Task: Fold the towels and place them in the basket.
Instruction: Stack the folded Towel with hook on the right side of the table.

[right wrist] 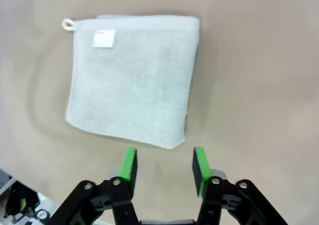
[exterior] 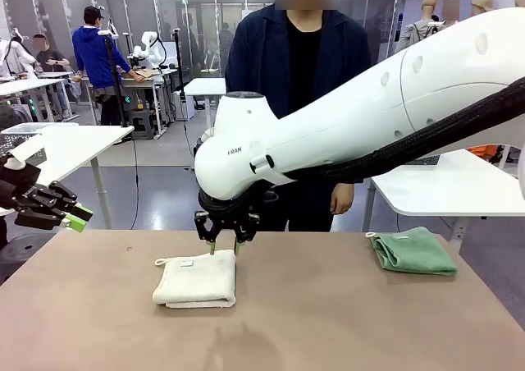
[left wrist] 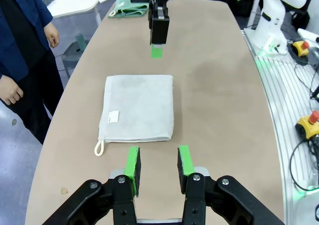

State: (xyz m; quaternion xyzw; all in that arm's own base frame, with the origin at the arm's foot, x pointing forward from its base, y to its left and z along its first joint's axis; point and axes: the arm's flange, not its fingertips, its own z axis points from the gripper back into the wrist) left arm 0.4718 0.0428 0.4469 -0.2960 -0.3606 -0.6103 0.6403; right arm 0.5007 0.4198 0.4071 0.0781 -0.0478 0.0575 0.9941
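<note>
1. The left gripper (exterior: 72,215) is hovering at nine o'clock in the front view, off the left edge of the table (exterior: 328,322). Its green-padded fingers (left wrist: 132,168) are standing partly apart with nothing between them.
2. The cream-white towel (exterior: 197,279) is lying folded into a square on the table, a little left of centre. Its small loop (left wrist: 99,148) and white label (left wrist: 113,116) are sitting at the corner toward the person's side.
3. The right gripper (exterior: 224,246) is hanging over the near right corner of the cream-white towel, pointing straight down. Its fingers (right wrist: 129,164) are standing apart and gripping nothing, with the towel's edge just beyond the tips at twelve o'clock in the right wrist view.
4. A person (exterior: 295,67) in a dark jacket is standing at twelve o'clock behind the table, one hand (exterior: 342,199) hanging down.
5. The mint green towel (exterior: 413,251) is lying folded at three o'clock near the table's right edge, well apart from both grippers.
</note>
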